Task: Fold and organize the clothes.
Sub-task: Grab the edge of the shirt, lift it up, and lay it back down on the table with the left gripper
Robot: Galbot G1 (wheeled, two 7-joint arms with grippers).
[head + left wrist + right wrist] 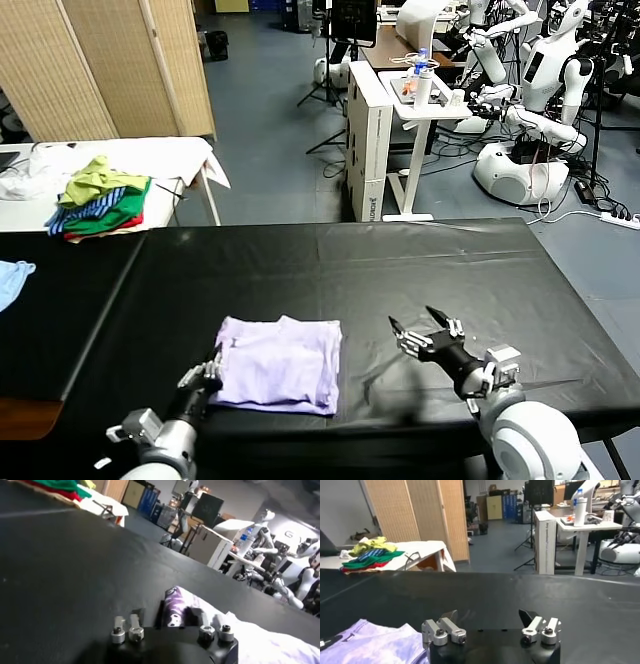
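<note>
We see the pale lavender T-shirt (278, 363) lying already doubled into a rough rectangle on the black desk (330, 270), near its front edge and a little to the robot's left of centre. We judge that it sits there because both arms can reach it from the near side and a folded edge faces each of them.

The left hand (203, 377) is low at the shirt's near left corner. In the left wrist view its fingers (170, 611) are closing on a bunched lip of fabric, where the darker purple print (175, 605) shows at the pinch; we read this as a grip closing on the T-shirt's corner. Holding a corner rather than the middle lets the thin cloth be lifted or dragged as a sheet, so we take the step in hand to be a further fold or a pull to tidy the stack.

The right hand (425, 333) hovers over bare desk just right of the shirt, its fingers spread wide and holding nothing; the right wrist view shows the shirt's edge beside it, apart from the fingertips.

A pile of green, striped and red clothes (98, 200) rests on a white side table (190, 155) well apart, and a light blue cloth (12, 277) lies at the far left.
</note>
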